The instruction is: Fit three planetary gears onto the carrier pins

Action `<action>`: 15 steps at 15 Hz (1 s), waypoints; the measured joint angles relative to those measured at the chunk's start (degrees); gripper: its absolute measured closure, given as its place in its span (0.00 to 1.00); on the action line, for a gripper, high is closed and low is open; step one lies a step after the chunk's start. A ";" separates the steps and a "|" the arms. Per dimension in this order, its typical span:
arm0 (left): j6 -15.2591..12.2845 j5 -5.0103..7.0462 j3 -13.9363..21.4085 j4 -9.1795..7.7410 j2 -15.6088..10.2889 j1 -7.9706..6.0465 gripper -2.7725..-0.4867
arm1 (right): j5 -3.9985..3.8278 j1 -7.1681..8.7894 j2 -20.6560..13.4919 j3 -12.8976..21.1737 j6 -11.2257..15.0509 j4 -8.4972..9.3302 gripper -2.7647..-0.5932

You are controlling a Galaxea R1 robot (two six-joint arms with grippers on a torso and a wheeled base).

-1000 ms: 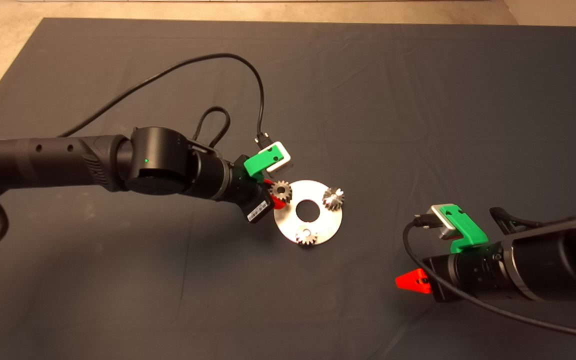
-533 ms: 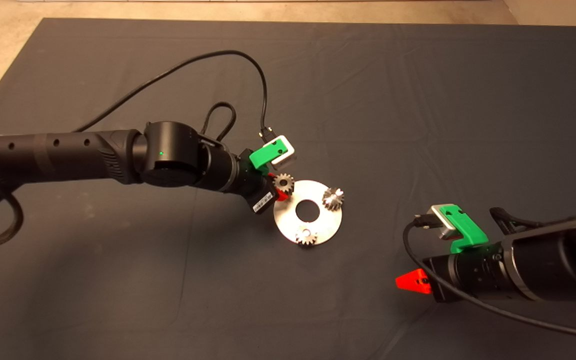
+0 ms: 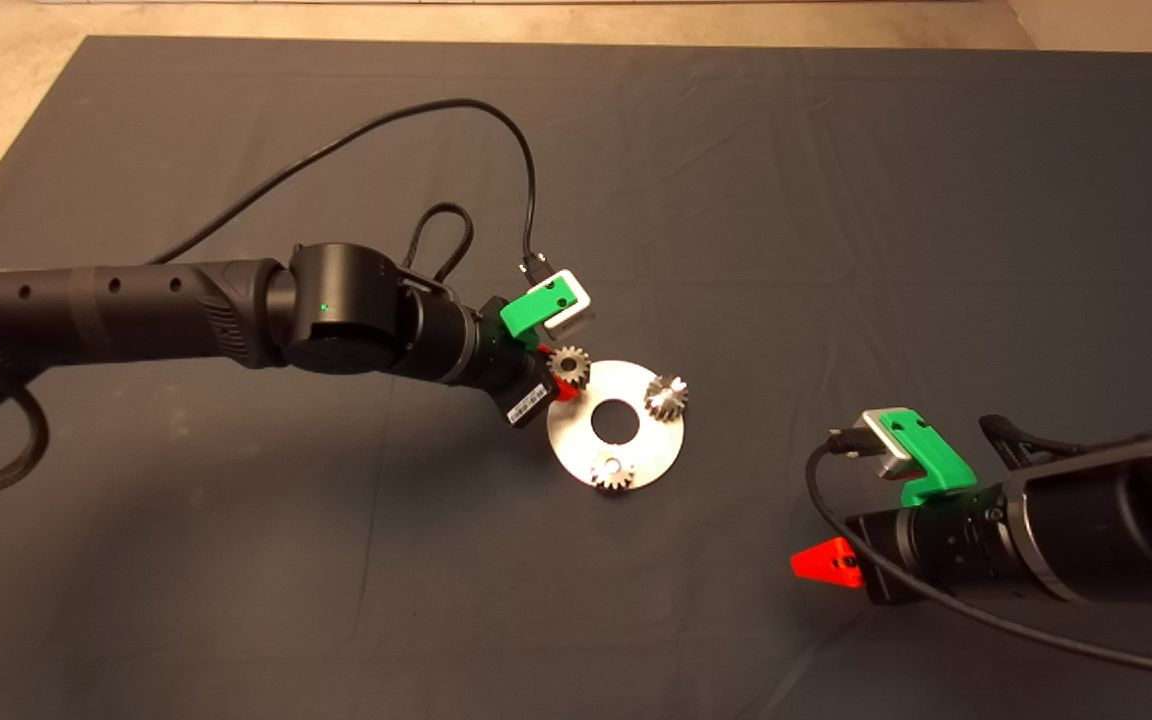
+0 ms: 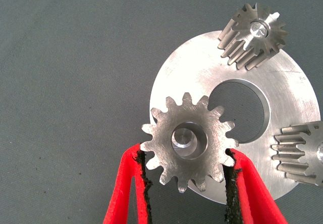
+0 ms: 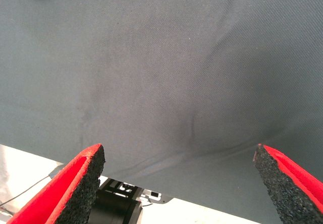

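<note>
The round silver disc [image 3: 658, 440] lies mid-mat. Two planetary gears [image 3: 667, 397] [image 3: 613, 472] sit on carrier pins; the left wrist view shows them too [image 4: 255, 35] [image 4: 303, 153], one with its pin tip [image 4: 258, 28] in the bore. My left gripper [image 3: 558, 382] is at the disc's left rim, shut on the third gear [image 3: 569, 367]. In the left wrist view, the red fingers [image 4: 132, 188] clamp that gear [image 4: 166, 158] by its teeth over the disc [image 4: 192, 77]. A pin's top [image 4: 181, 139] shows through its bore, slightly off centre. My right gripper [image 3: 826, 562] waits open at the lower right.
A black cable [image 3: 416, 120] loops from the left wrist over the mat behind the disc. Another cable [image 3: 1036, 635] trails from the right arm. The right wrist view shows bare mat [image 5: 166, 72] and its edge with pale floor [image 5: 30, 168] beyond.
The left arm carried the gear a little right and toward the far side, over the disc's rim. In the last half second it hardly moved. The right arm stayed still.
</note>
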 joint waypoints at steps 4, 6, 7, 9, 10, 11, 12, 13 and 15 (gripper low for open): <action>0.00 -0.10 -0.72 0.05 -0.05 0.02 0.95 | 0.00 0.00 0.00 0.00 0.11 0.02 0.26; 0.01 -0.29 -0.72 0.05 -0.02 0.02 0.95 | 0.00 0.00 0.00 0.01 0.11 0.02 0.26; 0.01 -0.46 -0.72 0.05 -0.02 0.02 0.95 | 0.00 0.00 0.00 0.00 0.13 0.02 0.26; 0.01 -0.85 -0.72 0.05 0.00 0.02 0.95 | 0.00 0.00 0.00 0.02 0.13 0.04 0.26; 0.00 -0.88 -0.72 0.05 0.17 0.02 0.95 | 0.00 0.00 0.00 0.00 0.12 0.04 0.26; 0.00 -0.88 -0.72 0.05 0.45 0.02 0.95 | 0.00 0.00 0.00 0.00 0.13 0.06 0.26; 0.01 -0.90 -0.72 0.05 0.75 0.05 0.95 | 0.00 0.00 0.00 0.00 0.13 0.06 0.26; 0.00 -1.04 -0.72 0.03 0.91 0.07 0.95 | 0.00 0.00 0.00 0.00 0.13 0.09 0.26; 0.00 -1.12 -0.72 0.05 0.89 0.05 0.95 | 0.00 0.00 0.00 0.00 0.16 0.24 0.26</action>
